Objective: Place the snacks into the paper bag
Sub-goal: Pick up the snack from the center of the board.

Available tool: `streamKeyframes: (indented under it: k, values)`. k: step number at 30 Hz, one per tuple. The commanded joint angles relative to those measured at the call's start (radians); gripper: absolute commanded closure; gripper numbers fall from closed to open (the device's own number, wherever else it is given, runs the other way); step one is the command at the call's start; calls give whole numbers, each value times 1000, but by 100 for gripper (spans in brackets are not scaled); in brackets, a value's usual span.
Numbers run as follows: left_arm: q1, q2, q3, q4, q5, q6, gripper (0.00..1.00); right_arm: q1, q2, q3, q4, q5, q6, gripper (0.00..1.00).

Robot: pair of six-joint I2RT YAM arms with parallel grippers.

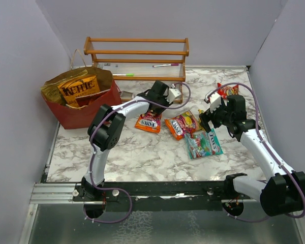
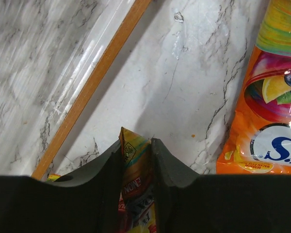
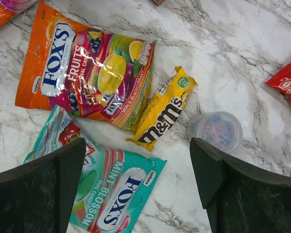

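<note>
L claw (image 2: 137, 162) was clamped on an orange-red Fox's pack (image 2: 134, 187) near its end. Paper bag (image 1: 86, 116) sat far-left, well apart, so pack might slip en route. R claw (image 3: 137, 150) hung apart over m&m's pack (image 3: 165, 114).

Under your right tool (image 3: 136, 141), spread wide, the M&M's packet (image 3: 165, 109) and translucent cup (image 3: 216, 130) crowd the gap; bare counter (image 3: 252, 53) lies free beyond the cup.
</note>
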Motion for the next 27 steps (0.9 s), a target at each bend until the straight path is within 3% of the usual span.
streamKeyframes:
  k: [1,8,21,27]
  values:
    - [-13,5,31,-77,33,51,75,-3,0,-6,13,-20,-13,12]
    - [-19,-55,68,-205,96,112,100,-3,-8,-6,11,-28,-13,12]
    - [-21,-361,-2,-267,142,130,100,-5,-20,-7,11,-28,-17,12]
    - [-21,-566,-69,-198,99,114,100,-4,-20,-8,15,-23,-19,12]
